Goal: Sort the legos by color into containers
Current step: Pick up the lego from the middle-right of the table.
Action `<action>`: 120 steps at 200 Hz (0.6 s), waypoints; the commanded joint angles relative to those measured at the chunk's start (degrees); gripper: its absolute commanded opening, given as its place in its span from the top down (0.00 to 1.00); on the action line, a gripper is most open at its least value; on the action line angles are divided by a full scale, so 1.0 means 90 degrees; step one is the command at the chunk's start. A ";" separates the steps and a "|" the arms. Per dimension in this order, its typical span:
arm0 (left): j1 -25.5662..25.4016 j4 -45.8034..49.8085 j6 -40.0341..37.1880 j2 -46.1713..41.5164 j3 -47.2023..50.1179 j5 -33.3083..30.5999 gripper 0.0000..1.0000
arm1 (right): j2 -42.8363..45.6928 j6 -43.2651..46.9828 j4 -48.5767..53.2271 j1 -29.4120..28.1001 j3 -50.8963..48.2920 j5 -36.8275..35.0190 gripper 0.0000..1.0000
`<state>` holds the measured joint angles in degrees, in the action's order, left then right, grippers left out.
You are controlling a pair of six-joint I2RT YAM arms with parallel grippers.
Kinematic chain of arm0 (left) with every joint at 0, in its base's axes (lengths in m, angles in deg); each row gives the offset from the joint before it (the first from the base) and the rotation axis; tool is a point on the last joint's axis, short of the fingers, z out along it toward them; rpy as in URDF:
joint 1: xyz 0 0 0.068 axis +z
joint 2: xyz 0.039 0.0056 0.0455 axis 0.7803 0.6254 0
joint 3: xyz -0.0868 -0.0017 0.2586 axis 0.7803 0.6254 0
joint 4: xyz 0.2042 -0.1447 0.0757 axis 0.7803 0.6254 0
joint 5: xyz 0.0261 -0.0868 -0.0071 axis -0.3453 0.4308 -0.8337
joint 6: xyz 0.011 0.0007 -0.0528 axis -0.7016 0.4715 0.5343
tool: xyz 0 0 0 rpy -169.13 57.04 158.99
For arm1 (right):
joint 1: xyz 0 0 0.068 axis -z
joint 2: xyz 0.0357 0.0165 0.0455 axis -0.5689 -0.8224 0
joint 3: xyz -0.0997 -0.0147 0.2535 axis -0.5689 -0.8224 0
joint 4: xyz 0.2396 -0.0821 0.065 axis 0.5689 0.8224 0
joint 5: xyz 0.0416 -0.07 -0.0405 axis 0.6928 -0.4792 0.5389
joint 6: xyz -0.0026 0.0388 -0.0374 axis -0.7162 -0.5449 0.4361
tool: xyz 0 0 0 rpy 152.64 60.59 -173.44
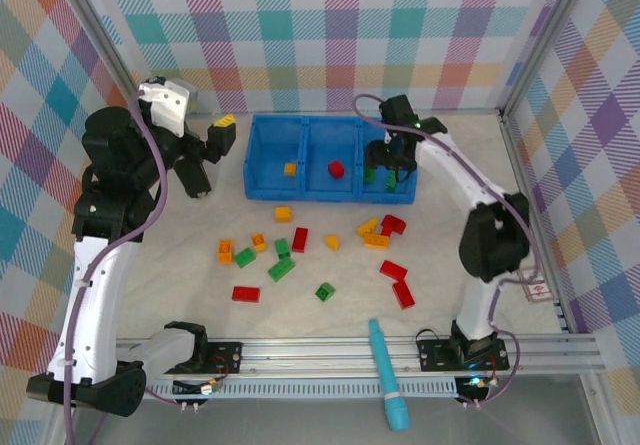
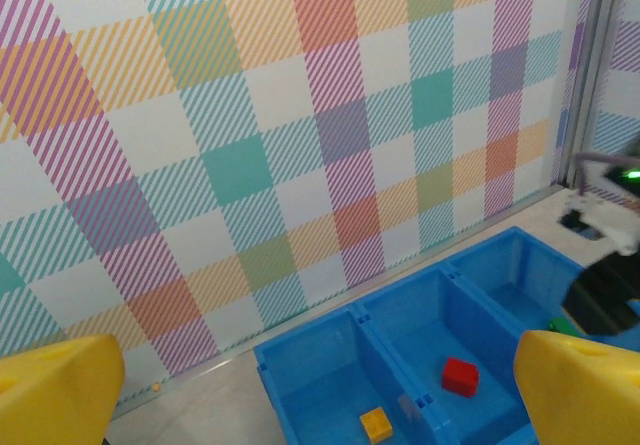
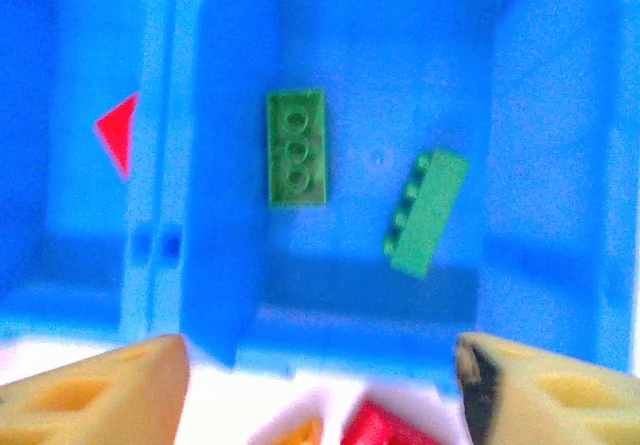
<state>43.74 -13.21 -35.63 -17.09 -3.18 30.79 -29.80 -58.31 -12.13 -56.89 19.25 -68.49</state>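
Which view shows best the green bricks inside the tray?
Right wrist: both green bricks lie in full sight. In the top view the right arm partly covers them; the left wrist catches one green sliver.

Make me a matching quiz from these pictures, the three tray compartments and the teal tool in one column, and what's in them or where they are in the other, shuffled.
Column one:
1. left compartment
2. middle compartment
3. right compartment
4. teal tool

Column two:
A. holds one red brick
B. lies across the front rail, outside the tray
C. holds two green bricks
D. holds one orange brick

Pairs: 1-D, 2-A, 3-C, 4-B
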 commanded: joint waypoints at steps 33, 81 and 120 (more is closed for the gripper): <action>0.0065 -0.0003 -0.0067 -0.0092 -0.0075 0.0118 0.00 | 0.1793 -0.2300 -0.0380 0.0022 -0.2776 -0.0341 0.06; 0.0068 -0.0051 -0.0088 -0.0222 0.0007 0.0099 0.00 | 0.1778 -0.3081 -0.1064 0.0037 -0.3766 -0.0318 0.03; 0.0068 -0.0043 -0.0120 -0.0235 0.0031 0.0050 0.00 | 0.1322 -0.3192 -0.1846 0.0057 -0.4008 -0.0195 0.02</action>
<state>43.74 -13.24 -35.65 -18.36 -3.16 31.05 -15.50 -84.36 -21.90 -56.72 -15.35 -70.99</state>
